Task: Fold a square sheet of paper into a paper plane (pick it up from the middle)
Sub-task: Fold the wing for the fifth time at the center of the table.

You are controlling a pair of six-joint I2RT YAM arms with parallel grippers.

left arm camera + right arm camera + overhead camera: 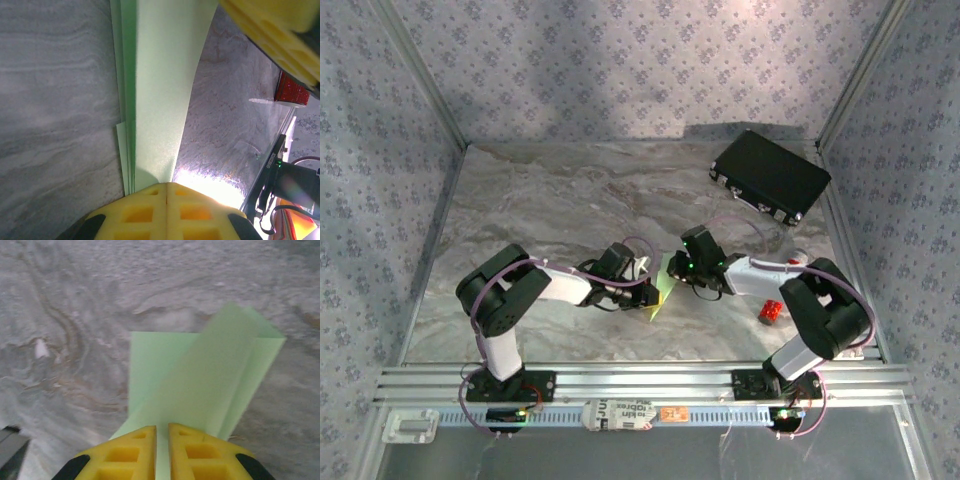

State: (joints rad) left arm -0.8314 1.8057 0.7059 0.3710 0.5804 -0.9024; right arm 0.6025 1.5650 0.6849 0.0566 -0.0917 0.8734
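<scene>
The pale green sheet of paper (663,290) is folded into long layers and held up off the table between the two arms. My left gripper (645,275) is shut on one end of it; in the left wrist view its yellow fingers meet at the tip (166,184) with the paper (160,90) running away from them. My right gripper (682,272) faces it from the other side. In the right wrist view its jaws (162,426) stand a narrow gap apart, with the folded paper (200,380) in that gap and fanning out beyond.
A black rectangular case (770,177) lies at the back right. A small red cylinder (771,312) stands by the right arm's base, and also shows as the red cylinder (292,92) in the left wrist view. The marbled table (550,200) has walls on three sides.
</scene>
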